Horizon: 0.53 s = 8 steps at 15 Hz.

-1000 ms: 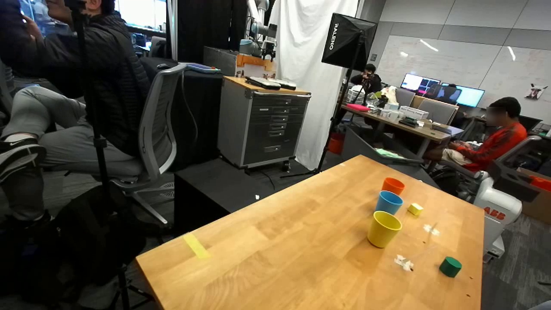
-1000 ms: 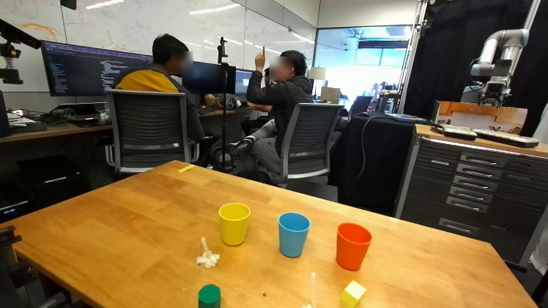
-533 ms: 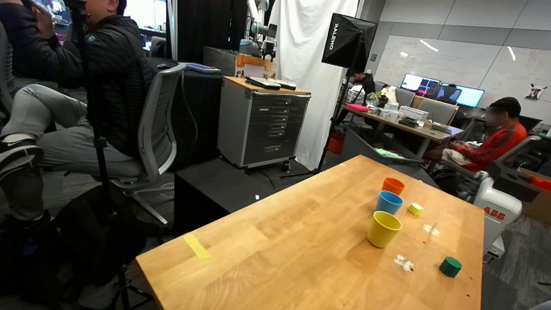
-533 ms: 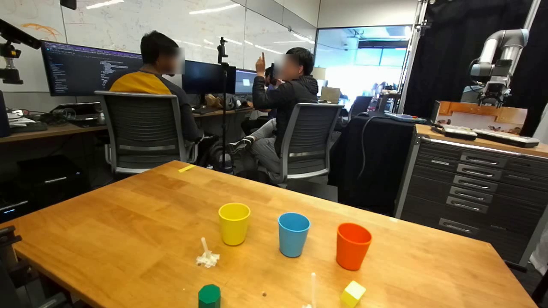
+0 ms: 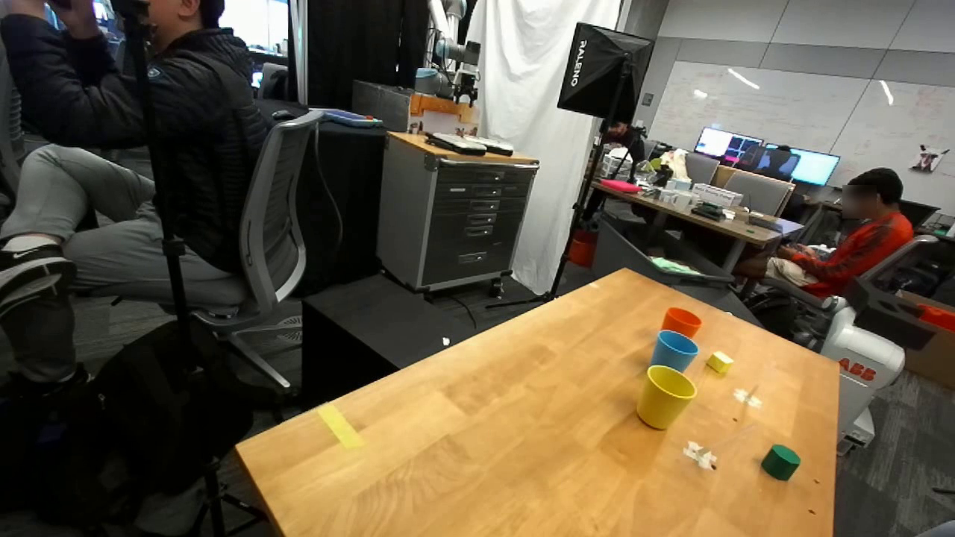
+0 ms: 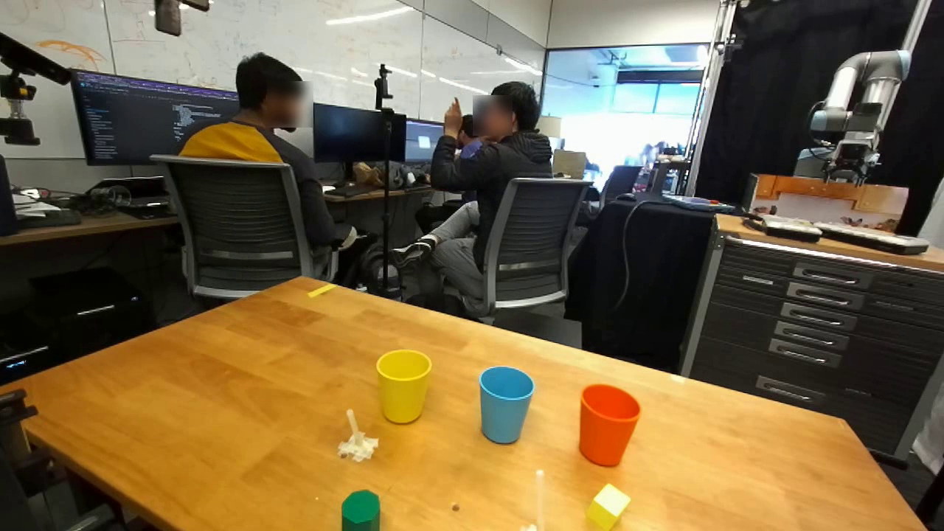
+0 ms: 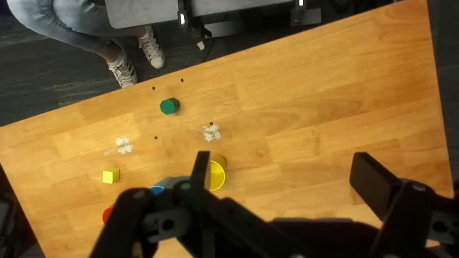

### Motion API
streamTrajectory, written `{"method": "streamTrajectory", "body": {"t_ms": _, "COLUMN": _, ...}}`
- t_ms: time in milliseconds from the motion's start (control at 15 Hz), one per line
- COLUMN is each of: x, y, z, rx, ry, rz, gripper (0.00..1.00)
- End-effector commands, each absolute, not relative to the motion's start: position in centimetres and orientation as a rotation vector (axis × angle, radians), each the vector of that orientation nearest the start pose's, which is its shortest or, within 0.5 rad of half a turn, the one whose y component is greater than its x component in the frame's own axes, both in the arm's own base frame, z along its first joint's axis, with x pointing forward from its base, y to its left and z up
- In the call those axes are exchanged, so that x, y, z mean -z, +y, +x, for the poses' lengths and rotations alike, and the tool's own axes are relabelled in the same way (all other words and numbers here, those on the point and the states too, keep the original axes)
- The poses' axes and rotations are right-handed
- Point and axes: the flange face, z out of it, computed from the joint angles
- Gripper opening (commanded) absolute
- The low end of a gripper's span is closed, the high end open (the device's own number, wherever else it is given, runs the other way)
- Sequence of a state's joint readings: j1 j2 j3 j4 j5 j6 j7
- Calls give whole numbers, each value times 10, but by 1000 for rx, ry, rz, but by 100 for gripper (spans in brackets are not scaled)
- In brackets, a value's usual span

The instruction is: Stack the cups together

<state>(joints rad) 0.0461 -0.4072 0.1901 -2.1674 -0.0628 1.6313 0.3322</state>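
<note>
Three cups stand upright and apart in a row on the wooden table. In both exterior views I see the yellow cup [image 5: 666,399] [image 6: 403,387], the blue cup [image 5: 674,352] [image 6: 505,405] and the orange-red cup [image 5: 681,322] [image 6: 608,426]. My gripper [image 7: 281,163] hangs above the table in the wrist view, jaws wide apart with nothing between them. Its left finger partly covers the yellow cup [image 7: 217,175]; only slivers of the blue cup [image 7: 157,190] and orange-red cup [image 7: 107,215] show past the gripper's body. A dark part [image 6: 168,16], perhaps a finger, pokes in at an exterior view's top edge.
A green block [image 7: 169,106] and a small yellow cube [image 7: 111,176] lie on the table [image 7: 322,89]. Thin clear sticks rise from white taped patches [image 6: 358,445] near the cups. A person's legs [image 7: 82,25] are beyond the table edge.
In an exterior view, the dark part at the top edge has shifted right and lower. The cups and blocks have stayed put; people in the background have moved a little.
</note>
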Motion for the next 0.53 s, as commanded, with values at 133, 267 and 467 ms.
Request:
{"method": "streamTrajectory", "body": {"t_ms": 133, "x": -538, "y": 32, "z": 446, "rx": 52, "ry": 533, "rz": -3251, "gripper": 100}}
{"method": "streamTrajectory", "body": {"t_ms": 267, "x": -533, "y": -2, "z": 459, "rx": 105, "ry": 670, "rz": -3226, "gripper": 100}}
{"method": "streamTrajectory", "body": {"t_ms": 467, "x": -523, "y": -53, "z": 473, "rx": 163, "ry": 868, "rz": -3172, "gripper": 100}}
